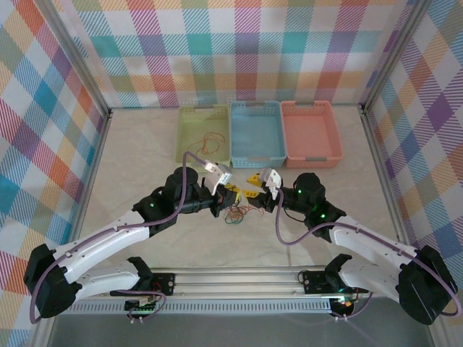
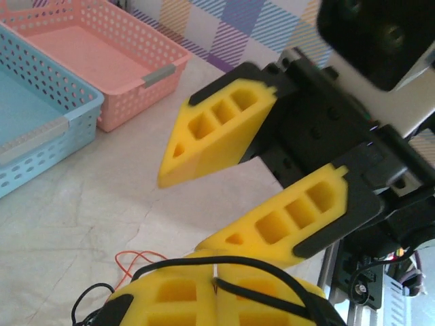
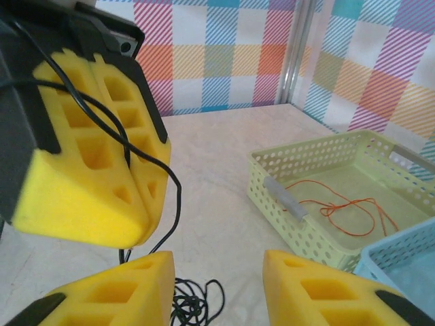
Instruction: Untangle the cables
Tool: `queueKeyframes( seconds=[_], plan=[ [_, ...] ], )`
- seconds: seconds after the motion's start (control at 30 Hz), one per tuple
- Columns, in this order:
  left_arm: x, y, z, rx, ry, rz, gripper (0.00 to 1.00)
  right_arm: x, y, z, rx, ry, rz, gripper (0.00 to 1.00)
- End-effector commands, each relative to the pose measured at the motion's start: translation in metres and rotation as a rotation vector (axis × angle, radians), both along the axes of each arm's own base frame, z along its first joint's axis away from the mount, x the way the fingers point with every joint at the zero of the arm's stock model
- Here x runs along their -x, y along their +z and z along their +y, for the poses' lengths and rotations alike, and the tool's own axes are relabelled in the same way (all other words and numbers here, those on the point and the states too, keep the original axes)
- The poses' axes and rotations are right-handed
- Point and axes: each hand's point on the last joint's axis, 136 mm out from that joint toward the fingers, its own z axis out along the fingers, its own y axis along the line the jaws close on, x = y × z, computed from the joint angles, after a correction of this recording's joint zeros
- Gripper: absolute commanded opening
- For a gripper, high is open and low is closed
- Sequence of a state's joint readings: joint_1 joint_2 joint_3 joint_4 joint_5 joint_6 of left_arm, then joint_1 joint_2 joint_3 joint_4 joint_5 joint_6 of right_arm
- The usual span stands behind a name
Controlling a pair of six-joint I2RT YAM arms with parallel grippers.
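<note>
Looking down from above, I see the cables (image 1: 236, 213) heaped in a small tangle on the table (image 1: 145, 159), right under where my 2 arms meet. My left claw (image 3: 136, 221) is pressed fully closed on a black cable (image 3: 175, 204), which hangs from its pads to the heap below. My right claw (image 3: 217, 292) stands partly spread with nothing between its pads, just beside the left one. 1 orange cable (image 3: 340, 207) lies apart in the green basket (image 3: 272, 170).

I judge these wires very light, limp and thin. They could slip through the foam or drag their neighbours along. The best hold looks like a free stretch near the pinched point, not the knot.

Open table lies to either side, but the blue basket (image 1: 256, 160) and pink basket (image 1: 311, 160) ahead and the side rails (image 1: 90, 170) limit long pulls.
</note>
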State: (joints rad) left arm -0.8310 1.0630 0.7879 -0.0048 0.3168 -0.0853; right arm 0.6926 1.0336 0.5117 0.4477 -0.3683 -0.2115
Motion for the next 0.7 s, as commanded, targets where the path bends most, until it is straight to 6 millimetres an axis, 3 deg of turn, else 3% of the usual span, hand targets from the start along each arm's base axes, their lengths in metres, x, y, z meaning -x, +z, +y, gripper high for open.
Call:
queueKeyframes(
  seconds=[0.0, 0.27, 0.57, 0.67],
  plan=[
    [0.014, 0.015, -0.012, 0.032, -0.09, 0.018, 0.0, 0.006, -0.005, 0.006, 0.001, 0.057, 0.023, 0.39],
    [0.02, 0.03, -0.019, 0.03, -0.152, 0.005, 0.0, 0.018, -0.01, 0.02, -0.023, 0.184, 0.065, 0.45],
    [0.025, 0.024, -0.026, 0.021, -0.208, 0.024, 0.0, 0.025, -0.014, 0.029, -0.063, 0.261, 0.111, 0.53],
    [0.026, 0.021, -0.027, 0.016, -0.22, 0.028, 0.0, 0.024, -0.006, 0.028, -0.087, 0.254, 0.085, 0.55]
  ],
)
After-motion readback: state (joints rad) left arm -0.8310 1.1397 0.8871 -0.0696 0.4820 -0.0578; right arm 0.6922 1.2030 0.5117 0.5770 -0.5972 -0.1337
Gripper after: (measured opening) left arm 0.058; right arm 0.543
